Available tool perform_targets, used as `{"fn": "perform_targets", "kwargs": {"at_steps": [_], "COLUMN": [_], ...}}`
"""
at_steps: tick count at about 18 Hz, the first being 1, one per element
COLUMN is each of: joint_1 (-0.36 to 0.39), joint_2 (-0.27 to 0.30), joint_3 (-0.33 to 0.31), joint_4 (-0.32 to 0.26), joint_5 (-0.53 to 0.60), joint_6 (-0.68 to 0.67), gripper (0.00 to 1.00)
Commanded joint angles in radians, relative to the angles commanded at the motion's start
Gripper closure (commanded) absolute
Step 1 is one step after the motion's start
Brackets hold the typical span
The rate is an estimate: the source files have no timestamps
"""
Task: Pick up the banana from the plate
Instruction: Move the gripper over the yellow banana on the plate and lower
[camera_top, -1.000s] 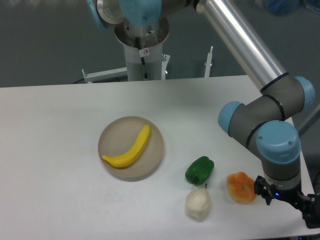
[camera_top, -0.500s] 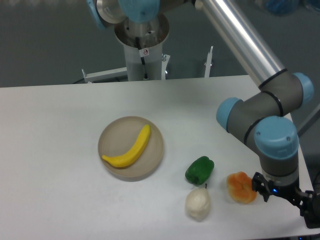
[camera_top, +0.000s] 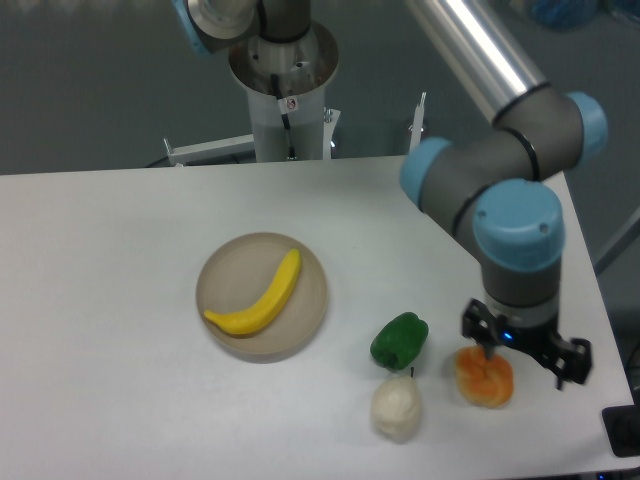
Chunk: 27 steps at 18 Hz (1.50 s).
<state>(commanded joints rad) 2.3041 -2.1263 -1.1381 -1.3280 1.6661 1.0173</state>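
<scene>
One Banana Waits While the Claw Hangs Far Off

One claw (camera_top: 527, 352) hangs over the right side of the table (camera_top: 100, 260), high above a lumpy orange piece (camera_top: 484, 377). From where I stand its fingers show below the wrist, so I can tell that they are spread wide open. It carries nothing that I can see.

Just left of the orange piece sits a green pepper (camera_top: 400, 340), and a pale, whitish lump (camera_top: 396, 408) lies in front of the pepper, nearly touching it.

Farther left, well apart from the claw, the banana (camera_top: 257, 295) lies flat on the round tan plate (camera_top: 217, 279). It runs diagonally, one tip toward the upper right, its fatter end at the lower left near the rim.

My guess is that it is light and smooth-skinned, perhaps a little slippery, and its curve could let it roll under a squeeze. The middle of the arc looks the best place to grip, fingers across its width. The plate's low rim should not get in the way there.
</scene>
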Motion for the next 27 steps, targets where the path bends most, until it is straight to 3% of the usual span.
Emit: {"fn": "perform_targets", "kwargs": {"at_steps": [2,5,10,19,27], "joint_1": [-0.002,-0.003,-0.026,-0.130,-0.199], "joint_2": [0.038,0.103,0.175,0.232,0.235], "joint_3": [-0.052,-0.152,-0.325,-0.666,-0.729], "joint_4": [-0.052,-0.086,-0.073,0.323,0.381], "joint_5": [-0.023,-0.077,-0.167,-0.164,-0.158], "joint_6": [-0.046,-0.057,-0.089,-0.209,-0.301], "gripper": [0.00,0.00,0.00,0.00,0.00]}}
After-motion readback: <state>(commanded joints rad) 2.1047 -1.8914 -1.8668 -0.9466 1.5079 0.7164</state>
